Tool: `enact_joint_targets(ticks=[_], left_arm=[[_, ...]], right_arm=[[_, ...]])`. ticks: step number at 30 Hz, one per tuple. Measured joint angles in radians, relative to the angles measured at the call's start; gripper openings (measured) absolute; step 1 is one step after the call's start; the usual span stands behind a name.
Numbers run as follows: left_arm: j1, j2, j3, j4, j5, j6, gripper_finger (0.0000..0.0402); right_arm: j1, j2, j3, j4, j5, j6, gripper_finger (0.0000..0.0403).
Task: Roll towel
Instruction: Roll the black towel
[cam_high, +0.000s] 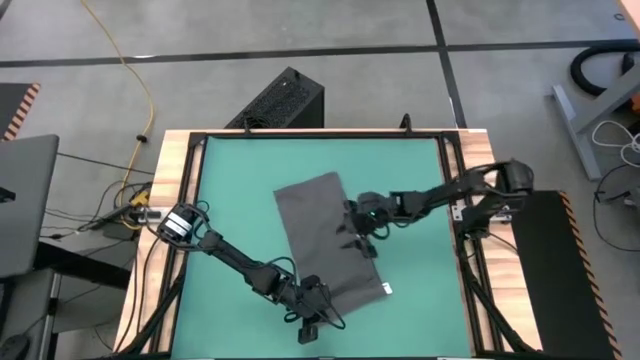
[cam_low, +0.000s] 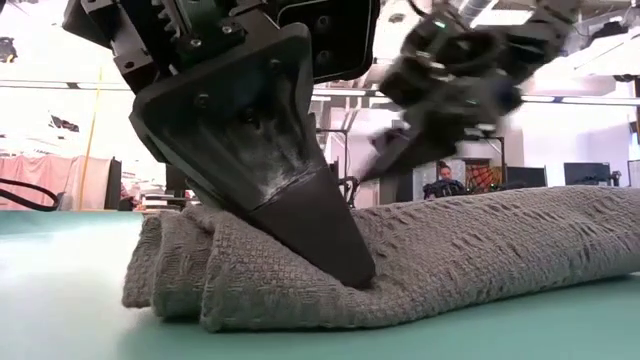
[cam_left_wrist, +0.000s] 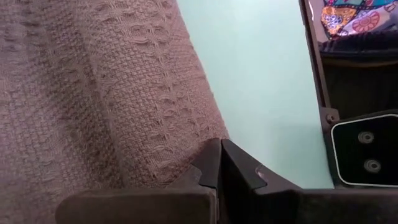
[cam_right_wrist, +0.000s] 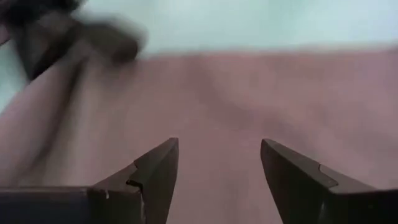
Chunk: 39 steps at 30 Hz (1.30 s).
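Observation:
The dark grey towel lies lengthwise on the teal mat, and its near end is bunched into thick folds. My left gripper is shut, with its tips down in the towel's near end. My right gripper stands open over the towel's right edge near the middle. In the low view it is raised clear of the cloth. In the right wrist view its two fingers are spread above the towel. My left gripper presses its shut fingertips into the towel's near end, close to the side edge. The fingers slant down from the near left. The cloth is dented under the tips and lies on the mat; none shows between the fingers.
The mat fills a table with a wooden rim. A black box stands beyond the far edge. Bare mat lies left of the towel and to its right. A small white label shows at the towel's near right corner.

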<state>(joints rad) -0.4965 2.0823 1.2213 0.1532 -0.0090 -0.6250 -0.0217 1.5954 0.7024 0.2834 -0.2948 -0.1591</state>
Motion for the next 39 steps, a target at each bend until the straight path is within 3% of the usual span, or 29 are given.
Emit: enact_joint_targets(ticks=[6,12,21,29,34,39], left_arm=[[0.006,0.0,0.001,-0.004,0.012,0.035,0.0],[0.024,0.0,0.0,0.016,0.061,0.038,0.0],[0.023,0.0,0.0,0.03,0.057,0.038,0.0],[0.023,0.0,0.0,0.037,0.057,0.038,0.0],[0.023,0.0,0.0,0.049,0.058,0.051,0.0],[0.021,0.0,0.0,0.064,0.071,0.053,0.0]], right_arm=[[0.07,-0.071,-0.22,0.159,-0.017,0.113,0.0255],[0.107,-0.07,-0.311,0.276,0.151,0.105,0.0255],[0.106,-0.069,-0.315,0.287,0.422,-0.059,0.0255],[0.07,-0.068,-0.315,0.287,0.436,-0.086,0.0255],[0.055,0.038,-0.311,0.358,0.437,-0.132,0.0255],[0.045,0.117,-0.275,0.387,0.604,-0.16,0.0255]])
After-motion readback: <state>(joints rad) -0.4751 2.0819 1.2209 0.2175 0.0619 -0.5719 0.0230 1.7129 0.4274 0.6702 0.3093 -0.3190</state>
